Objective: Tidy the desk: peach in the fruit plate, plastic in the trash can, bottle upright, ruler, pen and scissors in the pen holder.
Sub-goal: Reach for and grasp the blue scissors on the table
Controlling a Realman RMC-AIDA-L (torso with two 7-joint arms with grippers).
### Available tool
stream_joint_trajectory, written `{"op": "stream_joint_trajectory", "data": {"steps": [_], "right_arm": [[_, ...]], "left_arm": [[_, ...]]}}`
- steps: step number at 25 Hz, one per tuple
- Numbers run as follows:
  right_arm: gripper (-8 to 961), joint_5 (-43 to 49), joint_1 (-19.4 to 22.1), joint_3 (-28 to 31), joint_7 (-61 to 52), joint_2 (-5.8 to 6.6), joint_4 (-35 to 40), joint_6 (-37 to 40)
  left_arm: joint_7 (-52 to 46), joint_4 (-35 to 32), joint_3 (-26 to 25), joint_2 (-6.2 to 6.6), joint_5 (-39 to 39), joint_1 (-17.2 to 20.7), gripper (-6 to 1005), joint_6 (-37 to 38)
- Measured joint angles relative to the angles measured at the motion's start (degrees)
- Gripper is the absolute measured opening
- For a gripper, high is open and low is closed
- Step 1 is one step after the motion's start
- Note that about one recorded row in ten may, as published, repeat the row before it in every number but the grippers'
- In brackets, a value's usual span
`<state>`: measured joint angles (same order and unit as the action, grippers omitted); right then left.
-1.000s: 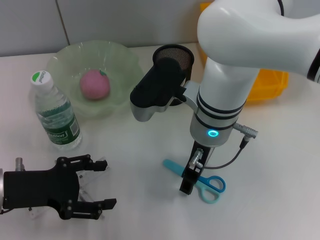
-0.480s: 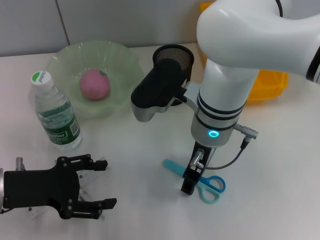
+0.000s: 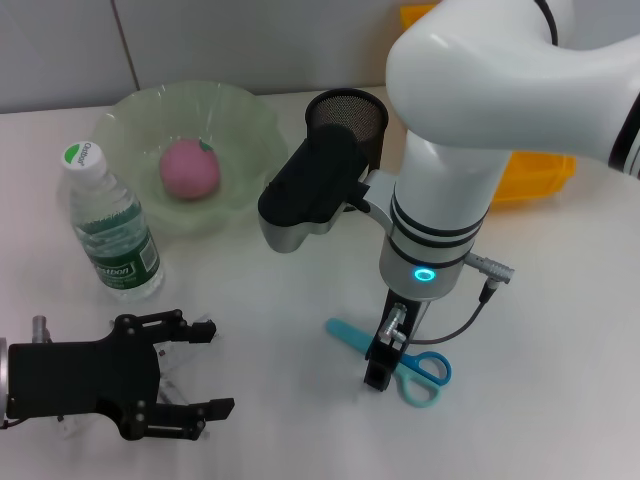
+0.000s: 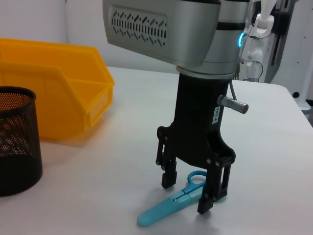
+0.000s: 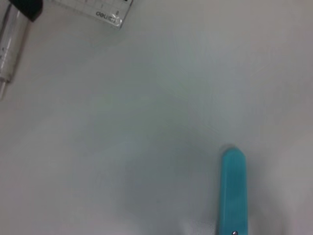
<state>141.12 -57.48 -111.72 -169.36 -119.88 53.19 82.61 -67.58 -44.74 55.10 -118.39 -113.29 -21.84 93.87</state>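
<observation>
Bare desk (image 3: 540,330) on the right and near side of the scissors (image 3: 395,356). Blocked farther back by the pen holder (image 3: 347,122) and the trash can (image 3: 535,170). Crowded far left with the bottle (image 3: 110,228) and fruit plate (image 3: 240,120).

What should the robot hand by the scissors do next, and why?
Probably close. The right gripper is down at the desk with its open fingers on either side of the scissors, which lie flat and unheld, so closing would grab them for the pen holder.

grey wall (image 3: 250,40), another robot (image 4: 266,29) behind
</observation>
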Motion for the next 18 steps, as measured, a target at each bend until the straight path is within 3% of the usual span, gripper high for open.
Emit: {"op": "stream_joint_trajectory", "data": {"steps": [4, 15, 18], "right_arm": [[768, -0.1, -0.1, 0.0, 0.0, 0.0, 0.0, 0.1], [427, -0.1, -0.1, 0.0, 0.0, 0.0, -0.1, 0.5], [429, -0.1, -0.1, 0.0, 0.0, 0.0, -0.1, 0.5]], "left_arm": [[0.0, 0.0, 0.0, 0.0, 0.0, 0.0, 839, 0.1], [0.0, 0.0, 0.0, 0.0, 0.1, 0.0, 837, 0.3], [0.0, 0.0, 0.0, 0.0, 0.1, 0.0, 836, 0.3]]}}
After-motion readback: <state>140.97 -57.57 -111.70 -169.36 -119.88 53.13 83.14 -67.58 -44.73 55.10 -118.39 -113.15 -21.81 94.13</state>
